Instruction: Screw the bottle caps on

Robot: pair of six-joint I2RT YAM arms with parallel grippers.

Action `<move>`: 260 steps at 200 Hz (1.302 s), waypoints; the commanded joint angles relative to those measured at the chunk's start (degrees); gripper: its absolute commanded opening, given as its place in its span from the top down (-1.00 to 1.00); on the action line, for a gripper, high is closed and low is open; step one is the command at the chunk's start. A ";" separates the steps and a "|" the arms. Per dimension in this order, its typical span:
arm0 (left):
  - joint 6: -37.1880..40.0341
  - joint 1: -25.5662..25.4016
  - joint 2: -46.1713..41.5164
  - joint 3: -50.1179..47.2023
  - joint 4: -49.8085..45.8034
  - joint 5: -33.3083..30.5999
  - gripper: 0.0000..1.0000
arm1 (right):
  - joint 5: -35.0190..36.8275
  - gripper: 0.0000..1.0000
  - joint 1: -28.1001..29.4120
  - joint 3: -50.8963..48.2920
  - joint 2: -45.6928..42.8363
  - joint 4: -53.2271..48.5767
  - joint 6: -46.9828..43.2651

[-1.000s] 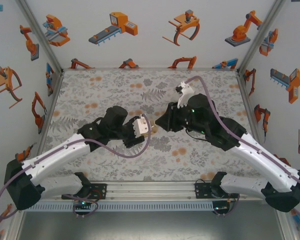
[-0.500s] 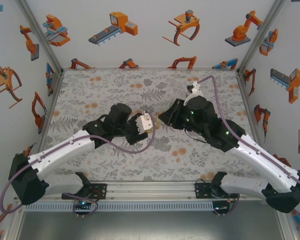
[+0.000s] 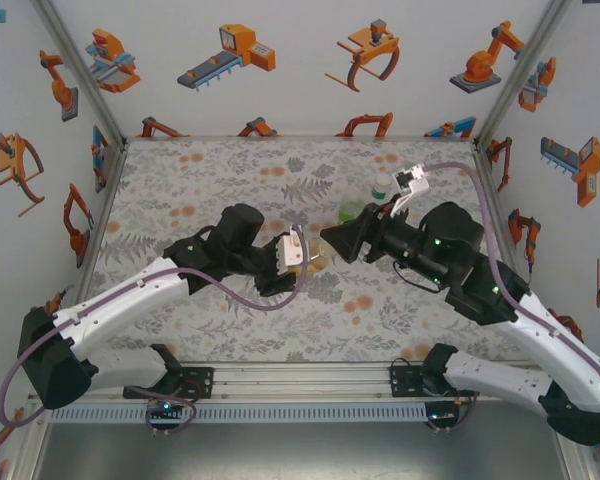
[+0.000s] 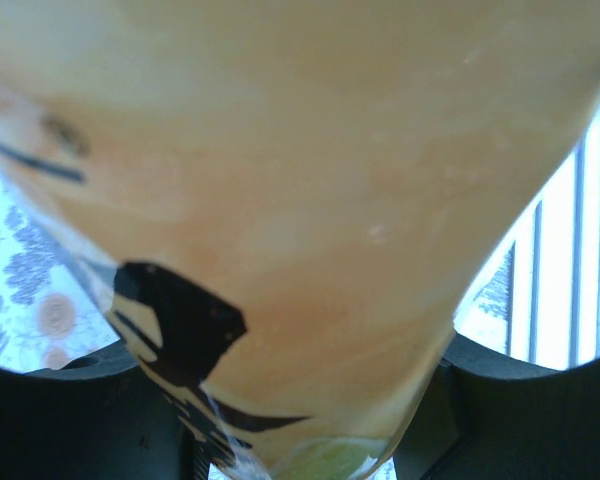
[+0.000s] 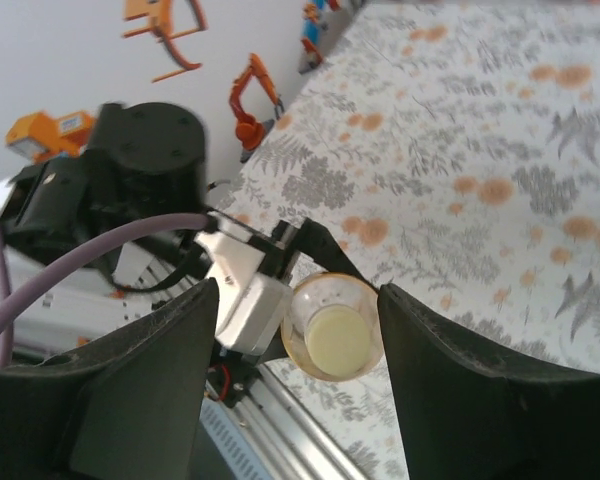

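- Grey floral-printed tabletop (image 3: pixel 180 180), enclosed by white walls (image 3: pixel 300 100) bearing orange robot stickers (image 3: pixel 235 52).
- Left gripper (image 3: pixel 302 260), its arm stretched towards the centre, is clenched on the tall amber-yellow plastic bottle (image 5: pixel 332 300); a pale round cap (image 5: pixel 332 342) sits on top.
- Right gripper (image 3: pixel 340 240) faces that cap, jaws spread apart.

White arm links (image 3: pixel 110 310) with black joints (image 3: pixel 235 232), lower left and right. Purple cables (image 5: pixel 80 252) looped alongside. Broad black fingers (image 5: pixel 130 390).
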 commanded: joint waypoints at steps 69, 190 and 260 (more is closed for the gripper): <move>5.75 -0.26 -1.83 4.29 -19.42 19.38 1.00 | -36.21 -0.17 0.29 4.33 -0.16 -13.36 -46.53; 6.44 -0.26 -0.92 3.94 -21.83 22.56 1.00 | -38.42 -0.04 0.29 3.44 3.83 -13.25 -53.99; 6.53 -0.26 -0.76 3.93 -21.83 23.20 1.00 | -40.50 0.10 0.29 3.90 5.76 -14.61 -54.43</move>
